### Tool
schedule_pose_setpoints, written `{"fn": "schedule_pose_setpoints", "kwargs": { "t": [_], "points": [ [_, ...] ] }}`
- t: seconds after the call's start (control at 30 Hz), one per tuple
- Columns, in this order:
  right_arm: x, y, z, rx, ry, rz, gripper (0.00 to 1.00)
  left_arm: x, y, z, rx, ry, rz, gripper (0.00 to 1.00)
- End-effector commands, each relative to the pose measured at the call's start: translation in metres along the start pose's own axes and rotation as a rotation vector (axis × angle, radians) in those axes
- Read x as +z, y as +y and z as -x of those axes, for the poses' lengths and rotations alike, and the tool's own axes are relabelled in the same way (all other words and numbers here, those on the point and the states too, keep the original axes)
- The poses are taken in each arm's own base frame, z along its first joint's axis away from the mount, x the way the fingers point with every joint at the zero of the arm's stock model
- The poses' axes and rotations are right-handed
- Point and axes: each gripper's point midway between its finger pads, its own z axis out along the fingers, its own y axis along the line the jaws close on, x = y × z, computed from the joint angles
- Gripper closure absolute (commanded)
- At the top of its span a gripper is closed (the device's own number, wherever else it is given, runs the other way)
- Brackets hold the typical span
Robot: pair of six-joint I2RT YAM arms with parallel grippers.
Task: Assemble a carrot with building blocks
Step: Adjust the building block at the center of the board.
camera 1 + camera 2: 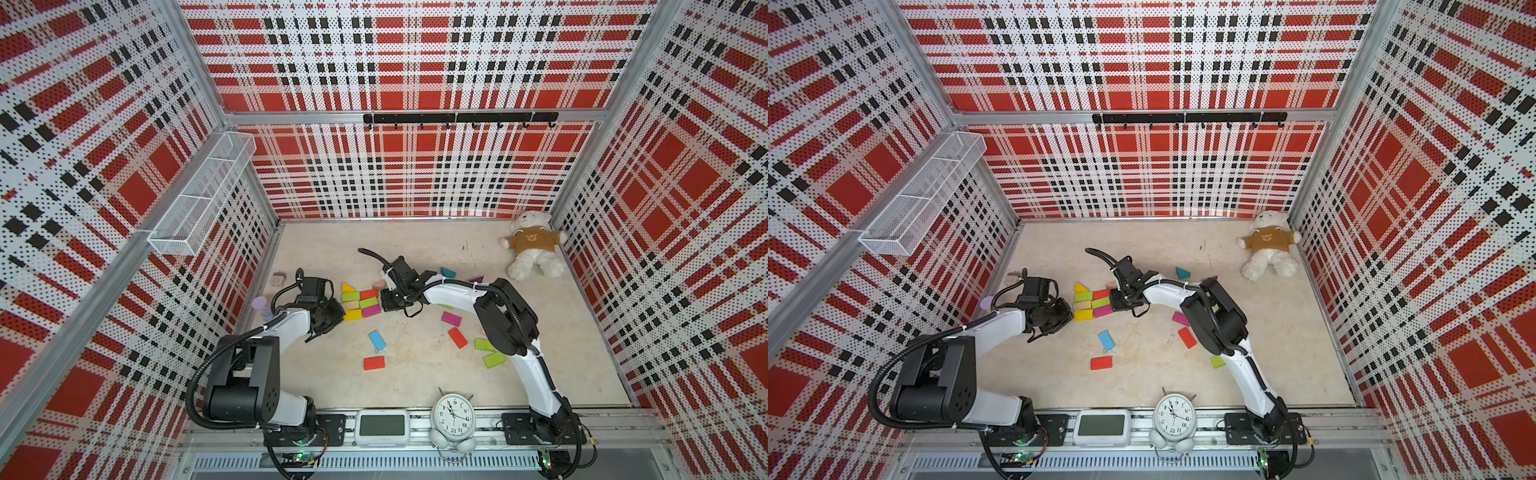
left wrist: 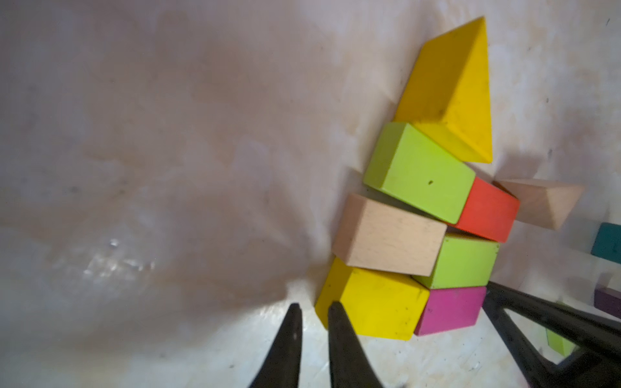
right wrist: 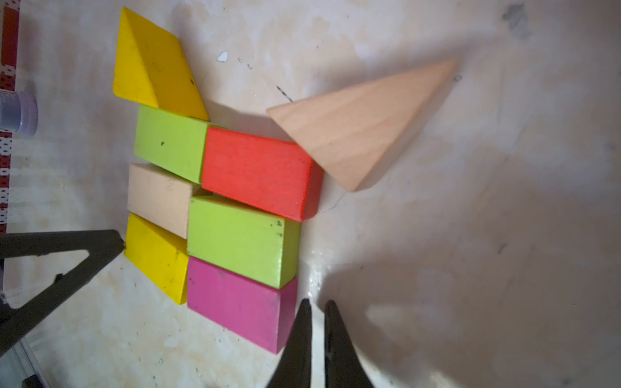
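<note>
We show walls [image 1: 415,166] in red, white and black plaid, dotted throughout, and a mottled beige table [image 1: 415,382]. We mark a yellow triangular block [image 3: 158,60], lime green block [image 3: 168,147], red block [image 3: 255,171], tan block [image 3: 158,198], magenta block [image 3: 235,302], tan triangular block [image 3: 363,124] and blue block [image 1: 377,340]. The teddy bear [image 1: 532,259] is white, its sweater [image 1: 533,241] brown.

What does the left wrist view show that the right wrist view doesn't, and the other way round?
Only the left wrist view: a teal block and a dark purple piece, both cut off at the frame edge beyond the cluster.
Only the right wrist view: the pale purple toy and a strip of plaid wall.
Both: the packed cluster of yellow triangle, red block, magenta block, tan block, yellow block and lime blocks, with the tan triangle beside the red block.
</note>
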Motion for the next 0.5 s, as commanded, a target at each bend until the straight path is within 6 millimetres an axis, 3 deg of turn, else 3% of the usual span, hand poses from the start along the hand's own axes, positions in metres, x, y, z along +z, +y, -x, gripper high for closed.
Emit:
{"fn": "schedule_pose_setpoints", "kwargs": {
  "t": [0.0,0.47],
  "points": [
    [0.0072,0.0123,0.0026,-0.016,-0.009,0.029,0.88,-0.0012,-0.0093,0.0112,0.019,-0.035,-0.014,0.80],
    [0.0069,0.0174,0.0030,-0.010,-0.010,0.040,0.88,0.0006,-0.0107,0.0098,0.019,-0.031,-0.019,0.80]
  ]
}}
